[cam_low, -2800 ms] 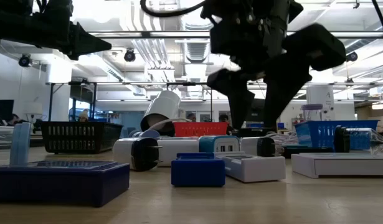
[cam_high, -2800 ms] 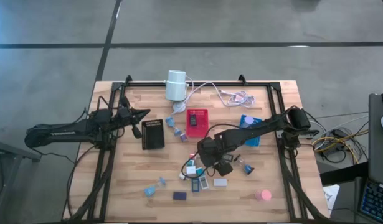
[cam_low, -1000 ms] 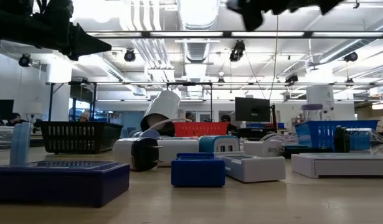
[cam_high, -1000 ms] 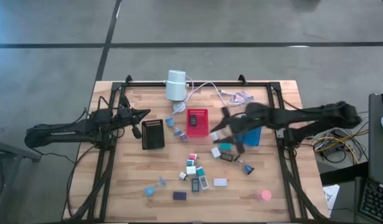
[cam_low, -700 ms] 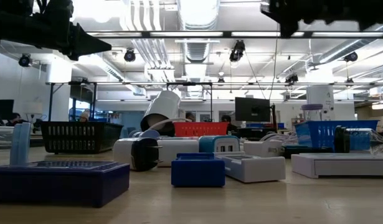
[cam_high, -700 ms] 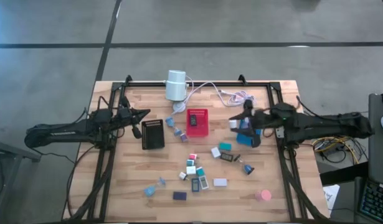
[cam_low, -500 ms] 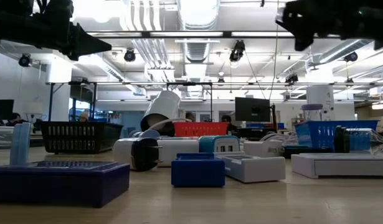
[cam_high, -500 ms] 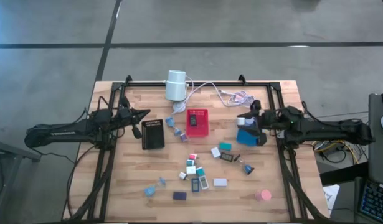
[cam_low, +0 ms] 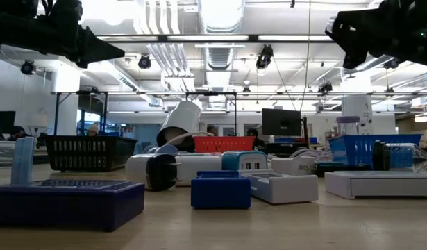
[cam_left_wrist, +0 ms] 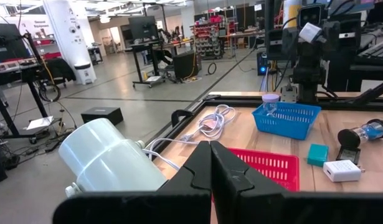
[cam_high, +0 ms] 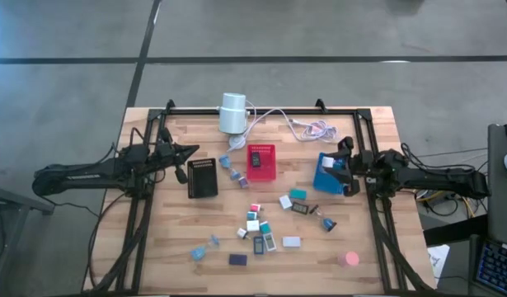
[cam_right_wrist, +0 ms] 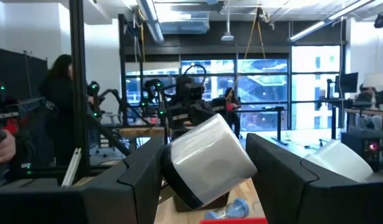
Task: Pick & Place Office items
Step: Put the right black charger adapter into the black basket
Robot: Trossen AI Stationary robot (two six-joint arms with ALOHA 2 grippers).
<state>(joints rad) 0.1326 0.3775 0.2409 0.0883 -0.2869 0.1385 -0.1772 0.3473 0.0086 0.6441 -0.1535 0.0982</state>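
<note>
My right gripper (cam_high: 340, 162) hangs over the right side of the blue tray (cam_high: 326, 176), shut on a white office item (cam_right_wrist: 207, 158) that has a dark band at one end. The other office items, small blocks in white, teal, blue and black (cam_high: 261, 227) and a pink disc (cam_high: 347, 259), lie flat on the middle and near part of the table. My left gripper (cam_high: 190, 152) waits shut above the table's left side, next to the black tray (cam_high: 203, 177). My right gripper pinches the white item by its two opposite sides (cam_right_wrist: 176, 155) between its two fingers (cam_right_wrist: 138, 177). The fingers come nearly level from the table's right, pointing left. The item is lifted clear, above the blue tray, and also shows in the left wrist view (cam_left_wrist: 310, 32).
A red tray (cam_high: 260, 161) stands at the table's middle far part. A white cylinder (cam_high: 232, 113) with a coiled cable (cam_high: 315, 128) lies at the far edge. A black frame (cam_high: 261, 110) runs around the table. A person (cam_right_wrist: 57, 99) stands in the room beyond.
My right gripper has drawn back from over the table's middle toward the right edge and risen, carrying the white item clear of the table. Its fingers have tipped up from slanting down to about level. It now hangs over the blue tray.
</note>
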